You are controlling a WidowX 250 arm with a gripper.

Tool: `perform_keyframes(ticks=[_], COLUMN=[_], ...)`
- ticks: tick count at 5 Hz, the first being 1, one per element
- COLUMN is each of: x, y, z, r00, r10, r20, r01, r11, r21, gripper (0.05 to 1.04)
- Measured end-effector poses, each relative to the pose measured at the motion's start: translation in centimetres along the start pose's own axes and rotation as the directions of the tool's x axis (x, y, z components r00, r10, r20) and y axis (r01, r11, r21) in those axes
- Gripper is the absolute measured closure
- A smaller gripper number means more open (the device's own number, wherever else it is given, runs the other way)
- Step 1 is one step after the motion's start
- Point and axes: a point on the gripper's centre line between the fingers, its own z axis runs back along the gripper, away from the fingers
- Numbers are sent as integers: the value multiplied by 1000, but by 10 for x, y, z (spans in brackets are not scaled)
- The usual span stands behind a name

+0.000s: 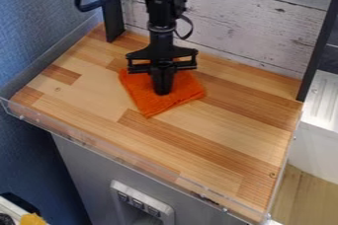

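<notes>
Wood counter (218, 145), plank wall (244, 21) behind | cloth (185, 91) lay towards the back, under the gripper (162, 92) | its fingers were together; we couldn't tell if they pinched fabric | we judged that pressing down could bunch it, a shallow pinch slip

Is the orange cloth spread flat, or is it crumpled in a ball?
Spread flat: the cloth lies below the gripper, with clear corners and fairly straight edges. Whether it has folded layers, I cannot tell.
</notes>
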Motion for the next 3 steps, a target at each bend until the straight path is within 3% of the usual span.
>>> perform_keyframes(ticks=[1, 3], x=[-2, -2], y=[18, 41], z=[0, 0], r00=[986, 918], r10=[-165, -397], r20=[-11, 19], r01=[165, 397], r11=[986, 916], r21=[-18, -64], gripper=[1025, 1025])
